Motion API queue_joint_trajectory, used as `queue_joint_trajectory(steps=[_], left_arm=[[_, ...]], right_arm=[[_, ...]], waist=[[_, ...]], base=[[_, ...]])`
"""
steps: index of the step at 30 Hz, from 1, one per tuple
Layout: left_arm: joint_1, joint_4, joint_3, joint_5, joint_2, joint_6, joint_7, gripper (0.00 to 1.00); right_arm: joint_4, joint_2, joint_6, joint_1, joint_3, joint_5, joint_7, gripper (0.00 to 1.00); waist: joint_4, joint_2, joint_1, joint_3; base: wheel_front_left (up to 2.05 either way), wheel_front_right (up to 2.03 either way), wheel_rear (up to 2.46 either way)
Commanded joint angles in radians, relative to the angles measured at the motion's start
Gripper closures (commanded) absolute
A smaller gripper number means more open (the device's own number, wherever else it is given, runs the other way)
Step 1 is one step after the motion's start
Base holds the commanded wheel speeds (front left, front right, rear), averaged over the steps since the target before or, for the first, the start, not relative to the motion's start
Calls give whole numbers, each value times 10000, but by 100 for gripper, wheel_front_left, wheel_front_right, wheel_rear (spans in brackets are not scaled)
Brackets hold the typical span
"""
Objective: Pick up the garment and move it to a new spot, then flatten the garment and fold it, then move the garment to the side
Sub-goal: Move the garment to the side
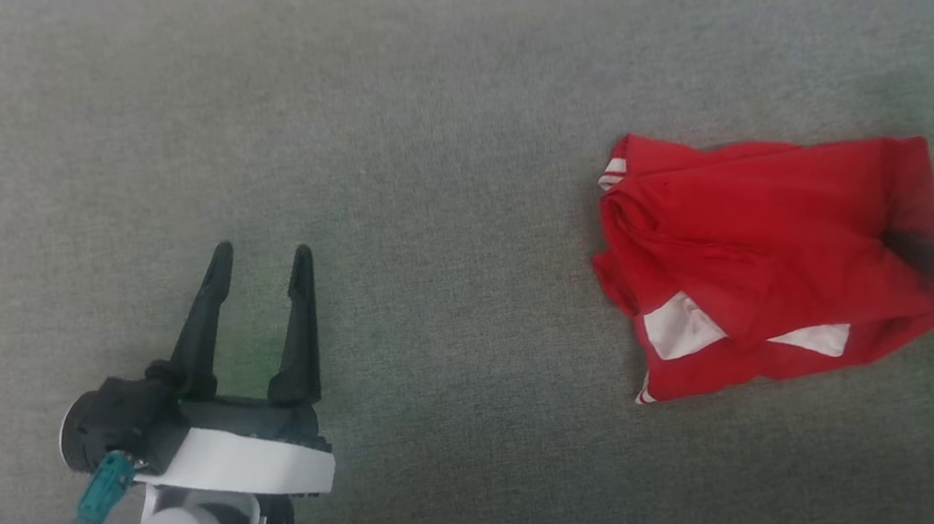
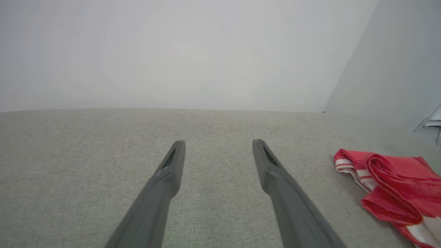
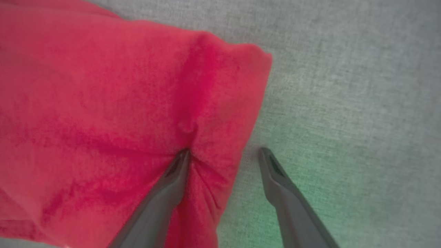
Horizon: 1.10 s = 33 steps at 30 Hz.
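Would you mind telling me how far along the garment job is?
Most looks finished: the garment lies folded into a compact, roughly rectangular bundle. In hand: the right tool is open astride its edge, one finger pressing into the cloth, nothing gripped yet. The left tool hangs open, well apart. To do: only setting aside.

- From the head we look straight down on the grey surface (image 1: 439,49).
- Our left wrist view skims low, facing far.
- Our right wrist view sits close; all three share the garment (image 3: 103,103).
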Motion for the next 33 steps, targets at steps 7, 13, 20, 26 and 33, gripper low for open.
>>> queue_joint_trajectory(steps=[7,13,20,26,33], left_arm=[[-413,172,-26,-63,245,-12,-43,0],[-731,30,-210,-4,586,-12,-44,0],[-1547,-379,-625,169,1034,-12,-44,0],[-3063,-541,-1361,275,1575,-12,-44,0],[-4616,-351,-1957,186,1935,-12,-43,0]], right_arm=[[93,455,-23,130,-108,170,-951,100],[12,197,-54,178,-1147,307,-2103,100],[278,-160,-17,10,-2523,46,-3107,100],[1601,-547,-17,-1088,-3720,-385,-4184,100],[3400,-910,-17,-2741,-4106,-871,-5454,100]], waist=[[-337,-1,0,412],[-963,-1,0,621],[-1795,-1,0,1352],[-2386,-1,0,2313],[-2605,-1,0,3131]], base=[[0,0,0],[0,0,0],[0,0,0],[0,0,0],[0,0,0]])
